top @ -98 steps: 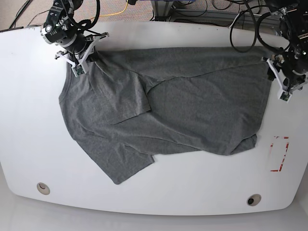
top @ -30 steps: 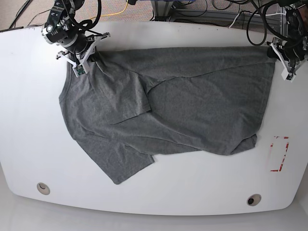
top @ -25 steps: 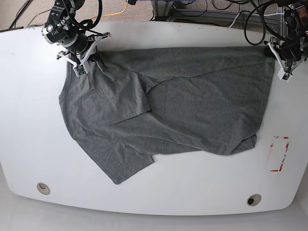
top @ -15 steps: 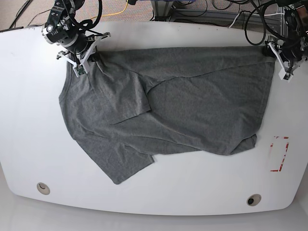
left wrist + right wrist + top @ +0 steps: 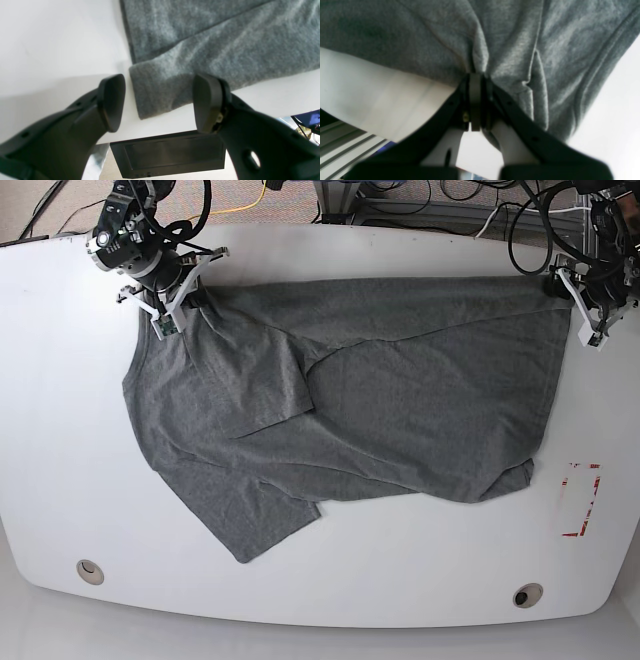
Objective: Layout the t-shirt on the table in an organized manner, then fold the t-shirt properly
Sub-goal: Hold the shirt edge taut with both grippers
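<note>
The grey t-shirt (image 5: 350, 410) lies spread but wrinkled on the white table (image 5: 60, 430), with one sleeve folded over its middle. My left gripper (image 5: 578, 308) hovers at the shirt's far right corner. In the left wrist view the left gripper (image 5: 158, 101) is open, its fingers (image 5: 111, 102) standing either side of the t-shirt's hemmed corner (image 5: 160, 82), which rests flat on the table (image 5: 50, 37). At the far left corner my right gripper (image 5: 172, 302) is shut. The right wrist view shows the right gripper (image 5: 476, 100) pinching a bunched fold of the t-shirt (image 5: 495, 37).
A red tape rectangle (image 5: 580, 500) marks the table at the right. Two grommet holes (image 5: 90, 570) (image 5: 527, 595) sit near the front edge. Cables hang behind the far edge. A dark box (image 5: 170, 157) shows below the table edge in the left wrist view.
My left gripper moved toward the shirt's far right corner and opened wider. The right gripper has stayed shut in place.
</note>
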{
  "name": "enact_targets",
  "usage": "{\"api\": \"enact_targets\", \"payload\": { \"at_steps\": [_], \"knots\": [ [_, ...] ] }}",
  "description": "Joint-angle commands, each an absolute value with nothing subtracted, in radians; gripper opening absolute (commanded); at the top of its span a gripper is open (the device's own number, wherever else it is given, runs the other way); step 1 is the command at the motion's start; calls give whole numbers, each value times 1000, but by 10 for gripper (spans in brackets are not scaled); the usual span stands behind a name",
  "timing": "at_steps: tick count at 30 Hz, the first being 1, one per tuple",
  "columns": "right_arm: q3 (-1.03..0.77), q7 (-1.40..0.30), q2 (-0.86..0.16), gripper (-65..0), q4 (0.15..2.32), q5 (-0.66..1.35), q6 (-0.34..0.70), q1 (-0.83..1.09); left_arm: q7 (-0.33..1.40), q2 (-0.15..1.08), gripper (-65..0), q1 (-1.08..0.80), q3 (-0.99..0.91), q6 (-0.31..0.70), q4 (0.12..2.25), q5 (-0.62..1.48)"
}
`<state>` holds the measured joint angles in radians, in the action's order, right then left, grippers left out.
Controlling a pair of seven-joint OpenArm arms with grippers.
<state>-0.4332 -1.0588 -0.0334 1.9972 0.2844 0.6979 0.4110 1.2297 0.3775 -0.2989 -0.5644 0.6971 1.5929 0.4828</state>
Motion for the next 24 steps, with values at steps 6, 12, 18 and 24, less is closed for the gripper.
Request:
{"api": "enact_targets", "payload": {
  "at_steps": [6, 12, 18, 24],
  "knots": [
    [-437, -1044, -41, -650, 2015, 294, 698, 407, 1218, 397, -442, -269, -547, 698, 1607, 487],
    [-438, -1044, -41, -650, 2015, 294, 698, 406, 1218, 397, -619, -268, -549, 698, 1609, 487],
    [-438, -1044, -41, -650, 2018, 295, 698, 409, 1218, 398, -622, -271, -556, 698, 1646, 487],
    [-438, -1044, -41, -650, 2020, 295, 698, 412, 1218, 401, -622, -295, -556, 698, 1730, 487]
  ]
}}
